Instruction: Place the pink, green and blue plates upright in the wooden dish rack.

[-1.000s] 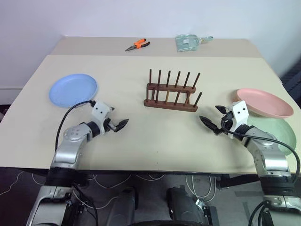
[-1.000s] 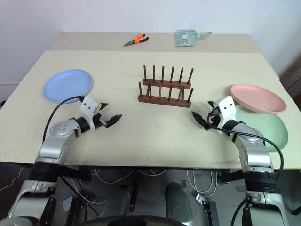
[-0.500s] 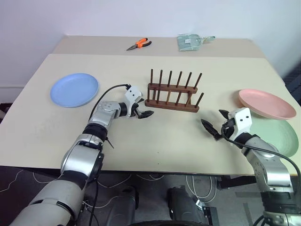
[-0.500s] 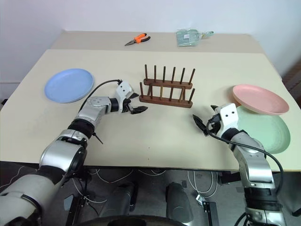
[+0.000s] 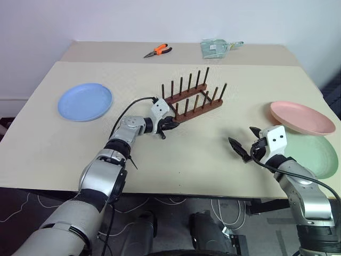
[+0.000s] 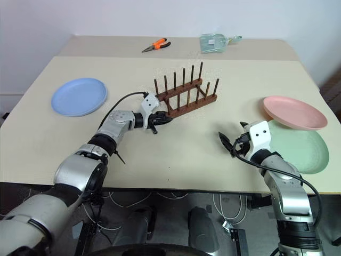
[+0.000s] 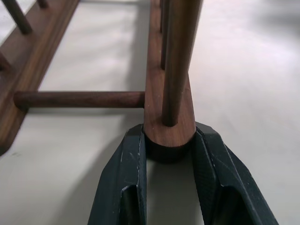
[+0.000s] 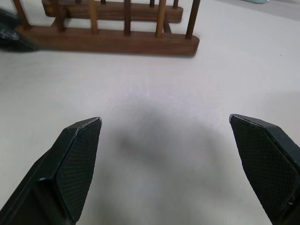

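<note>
Three plates: blue [image 5: 84, 101], pink [image 5: 301, 118], green [image 5: 314, 154]; one rack [image 5: 191, 102].

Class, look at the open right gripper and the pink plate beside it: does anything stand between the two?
Nothing visible does. The right gripper hovers open over bare table, and the pink plate lies off to its right, resting partly on the green plate. Only tabletop lies between them.
</note>
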Controlling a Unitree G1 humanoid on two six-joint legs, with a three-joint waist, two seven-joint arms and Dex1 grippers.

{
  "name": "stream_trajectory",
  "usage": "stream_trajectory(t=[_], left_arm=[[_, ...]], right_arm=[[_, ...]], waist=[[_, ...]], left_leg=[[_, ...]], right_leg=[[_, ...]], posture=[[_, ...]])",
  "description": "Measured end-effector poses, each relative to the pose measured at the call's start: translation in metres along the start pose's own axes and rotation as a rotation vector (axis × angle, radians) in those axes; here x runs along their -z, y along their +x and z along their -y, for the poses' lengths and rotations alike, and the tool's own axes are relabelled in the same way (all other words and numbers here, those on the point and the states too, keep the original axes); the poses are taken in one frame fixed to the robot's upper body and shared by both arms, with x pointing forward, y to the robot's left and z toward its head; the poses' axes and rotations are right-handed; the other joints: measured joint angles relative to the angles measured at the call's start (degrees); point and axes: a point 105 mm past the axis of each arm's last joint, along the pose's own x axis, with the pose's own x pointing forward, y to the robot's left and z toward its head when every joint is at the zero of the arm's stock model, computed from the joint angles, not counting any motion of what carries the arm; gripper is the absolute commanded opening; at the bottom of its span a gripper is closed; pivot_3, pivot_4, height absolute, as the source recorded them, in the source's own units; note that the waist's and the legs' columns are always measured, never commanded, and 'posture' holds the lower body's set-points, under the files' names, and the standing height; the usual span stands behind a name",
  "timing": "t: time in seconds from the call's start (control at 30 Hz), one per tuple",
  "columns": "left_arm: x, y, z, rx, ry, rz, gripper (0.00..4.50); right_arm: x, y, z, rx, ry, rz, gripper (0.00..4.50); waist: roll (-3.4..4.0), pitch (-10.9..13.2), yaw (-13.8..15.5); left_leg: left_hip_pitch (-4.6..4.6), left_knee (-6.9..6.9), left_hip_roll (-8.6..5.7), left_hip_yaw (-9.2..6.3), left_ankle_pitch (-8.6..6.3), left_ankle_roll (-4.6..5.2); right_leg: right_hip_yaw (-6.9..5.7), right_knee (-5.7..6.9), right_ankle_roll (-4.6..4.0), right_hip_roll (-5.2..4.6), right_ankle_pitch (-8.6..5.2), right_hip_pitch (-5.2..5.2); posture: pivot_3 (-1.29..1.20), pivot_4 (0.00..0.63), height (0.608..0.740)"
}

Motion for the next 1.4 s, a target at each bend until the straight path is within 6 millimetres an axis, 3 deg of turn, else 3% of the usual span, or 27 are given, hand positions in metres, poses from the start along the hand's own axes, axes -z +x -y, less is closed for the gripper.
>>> stream_trajectory(t=[0.27,0.4,0.5,0.53,0.6,0.7,0.73,0.8,0.87,0.93,1.0,1.17,1.4], left_arm=[[0.010,-0.026,0.032,0.188,0.122,0.024,0.71],[0.015,-0.047,0.045,0.294,0.171,-0.024,0.71],[0.016,-0.052,0.042,0.292,0.158,-0.044,0.71],[0.017,-0.052,0.042,0.288,0.146,-0.049,1.75],[0.018,-0.052,0.037,0.258,0.129,-0.059,2.69],[0.020,-0.061,0.028,0.200,0.122,-0.079,4.14],[0.023,-0.067,0.025,0.177,0.110,-0.087,4.50],[0.032,-0.087,0.025,0.146,0.095,-0.110,4.38],[0.038,-0.105,0.034,0.150,0.066,-0.127,3.71],[0.042,-0.114,0.053,0.179,0.014,-0.125,2.67],[0.040,-0.109,0.070,0.213,-0.023,-0.111,1.74],[0.028,-0.075,0.086,0.186,-0.039,-0.074,1.74],[0.022,-0.028,0.055,-0.055,-0.019,-0.074,1.74]], right_arm=[[-0.004,0.001,0.011,0.002,-0.028,-0.009,4.50],[0.001,-0.020,0.032,0.022,-0.057,-0.066,4.50],[0.012,-0.031,0.033,0.005,-0.045,-0.116,4.50],[0.015,-0.032,0.032,-0.001,-0.040,-0.125,4.50],[0.019,-0.035,0.031,-0.009,-0.034,-0.138,4.50],[0.014,-0.036,0.023,-0.051,-0.040,-0.131,3.65],[0.012,-0.037,0.019,-0.074,-0.045,-0.128,3.14],[0.008,-0.036,0.004,-0.139,-0.051,-0.119,2.05],[0.008,-0.034,-0.011,-0.201,-0.047,-0.126,1.02],[0.014,-0.030,-0.025,-0.252,-0.045,-0.152,0.00],[0.020,-0.025,-0.036,-0.284,-0.053,-0.172,0.00],[0.027,-0.005,-0.039,-0.254,-0.127,-0.211,0.00],[0.030,0.040,-0.037,-0.086,-0.128,-0.193,0.00]], waist=[[0.03,0.0,0.0],[0.04,0.0,0.1],[0.03,0.0,0.2],[0.03,0.0,0.1],[0.04,0.0,0.0],[0.12,-0.1,-0.3],[0.14,-0.1,-0.5],[0.19,-0.1,-1.4],[0.26,-0.2,-1.8],[0.38,-0.3,-1.6],[0.47,-0.3,-0.8],[0.42,-0.4,1.5],[0.28,-0.7,1.5]], left_leg=[[0.01,-0.01,0.01,-0.01,0.00,0.00],[0.02,-0.02,0.01,-0.01,0.00,0.01],[0.04,0.00,0.02,-0.01,0.00,0.01],[0.05,0.00,0.02,-0.01,0.00,0.01],[0.08,0.00,0.03,-0.01,0.00,0.01],[0.10,-0.03,0.06,-0.01,-0.01,0.01],[0.14,-0.05,0.08,0.00,-0.02,0.02],[0.19,-0.10,0.12,0.00,-0.02,0.03],[0.32,-0.14,0.17,0.07,-0.03,0.02],[0.40,-0.14,0.21,0.08,-0.03,0.02],[0.35,-0.08,0.17,0.08,-0.03,0.02],[0.18,0.12,0.01,0.08,-0.05,0.06],[0.85,0.17,0.02,0.09,-0.06,0.05]], right_leg=[[0.01,0.00,-0.02,0.00,0.00,0.01],[0.01,-0.02,-0.02,0.00,0.00,0.04],[0.01,-0.03,-0.03,0.00,0.00,0.07],[0.01,-0.02,-0.03,0.00,0.00,0.08],[0.01,-0.02,-0.03,0.00,-0.01,0.09],[0.01,0.00,-0.03,0.01,-0.01,0.07],[0.01,0.00,-0.03,0.02,-0.01,0.09],[0.02,0.02,-0.04,0.02,-0.02,0.11],[0.05,0.02,-0.07,0.03,-0.02,0.16],[0.06,0.00,-0.24,0.01,-0.11,0.28],[0.06,-0.07,-0.31,-0.04,-0.16,0.33],[0.05,-0.16,-0.28,-0.11,-0.18,0.34],[0.03,-0.17,-0.30,-0.08,-0.18,0.98]], posture=[[0.00,0.150,0.740],[0.00,0.150,0.740],[0.00,0.150,0.740],[0.00,0.150,0.740],[0.00,0.150,0.740],[0.00,0.150,0.740],[0.00,0.150,0.740],[0.00,0.150,0.740],[0.00,0.150,0.740],[0.00,0.150,0.740],[0.00,0.150,0.740],[0.00,0.150,0.740],[0.00,0.150,0.740]])
